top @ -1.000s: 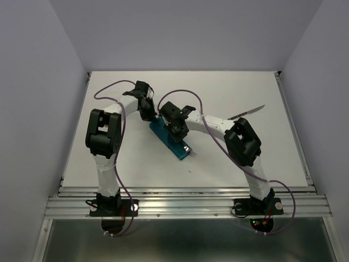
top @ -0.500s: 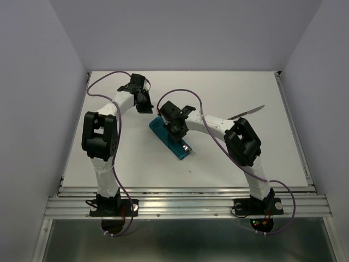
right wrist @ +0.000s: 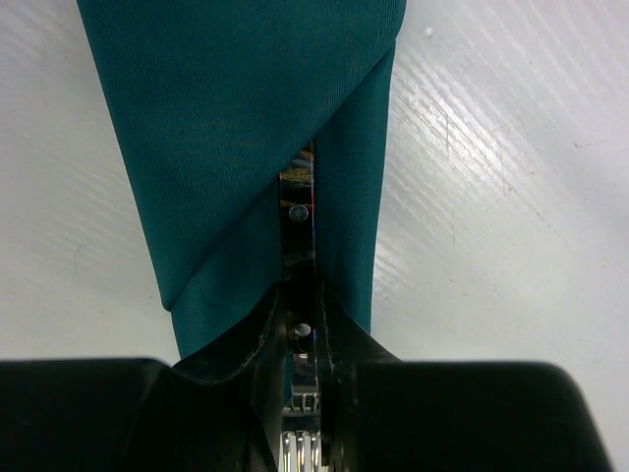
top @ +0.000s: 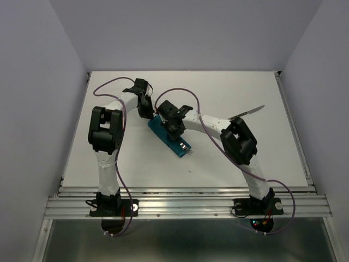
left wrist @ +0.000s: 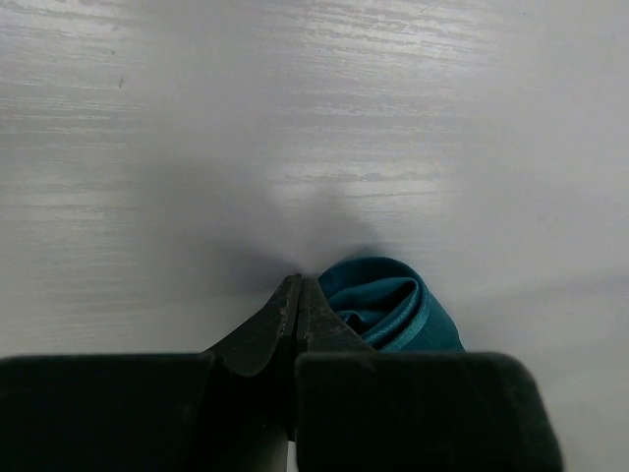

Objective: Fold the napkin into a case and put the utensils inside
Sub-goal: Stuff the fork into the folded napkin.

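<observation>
- Table (top: 109,158): white work surface. It carries all the task items.
- Case (right wrist: 226,118): folding looks complete. It is a narrow teal pouch lying diagonally at the table centre, between the two arms. Two plain, smooth cloth flaps overlap, with a slit open along its length. The far end is a rounded roll of cloth, seen in the left wrist view.
- Knife (top: 248,112): lies bare on the table, well apart from the case on the right side. Its insertion is judged to be the main step outstanding.
- Fork (right wrist: 298,211): partly inside the case. The metal shaft shows in the slit, and the tines project from the near end. It is judged mid-insertion, not fully seated.
- Right gripper (right wrist: 300,339): positioned over the near end of the case, with fingers pinched onto the fork shaft.
- Left gripper (left wrist: 298,300): fingers pressed together and holding nothing. The tips sit just beside the far rolled end of the case.
</observation>
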You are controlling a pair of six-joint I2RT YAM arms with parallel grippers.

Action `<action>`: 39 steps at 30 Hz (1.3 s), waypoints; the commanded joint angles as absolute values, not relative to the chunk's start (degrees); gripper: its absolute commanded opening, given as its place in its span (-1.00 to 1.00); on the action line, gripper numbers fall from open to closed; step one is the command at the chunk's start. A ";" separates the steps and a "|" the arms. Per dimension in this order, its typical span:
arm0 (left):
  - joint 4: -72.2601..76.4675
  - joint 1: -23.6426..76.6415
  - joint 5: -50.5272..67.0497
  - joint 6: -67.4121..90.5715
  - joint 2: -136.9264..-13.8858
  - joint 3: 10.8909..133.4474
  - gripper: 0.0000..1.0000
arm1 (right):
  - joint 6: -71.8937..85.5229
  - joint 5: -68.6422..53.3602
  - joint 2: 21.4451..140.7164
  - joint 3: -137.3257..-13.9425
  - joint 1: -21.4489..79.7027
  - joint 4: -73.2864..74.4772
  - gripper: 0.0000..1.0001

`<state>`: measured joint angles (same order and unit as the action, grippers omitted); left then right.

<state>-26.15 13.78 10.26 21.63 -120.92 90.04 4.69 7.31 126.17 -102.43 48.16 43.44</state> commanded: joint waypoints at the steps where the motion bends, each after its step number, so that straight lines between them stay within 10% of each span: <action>1: -26.81 13.80 11.51 19.95 -119.88 91.41 -0.86 | 3.34 8.79 127.09 -105.21 48.87 41.05 -0.99; 39: -26.37 16.96 15.56 18.46 -121.82 91.05 -0.90 | -2.64 9.23 125.95 -103.01 48.87 37.53 -0.99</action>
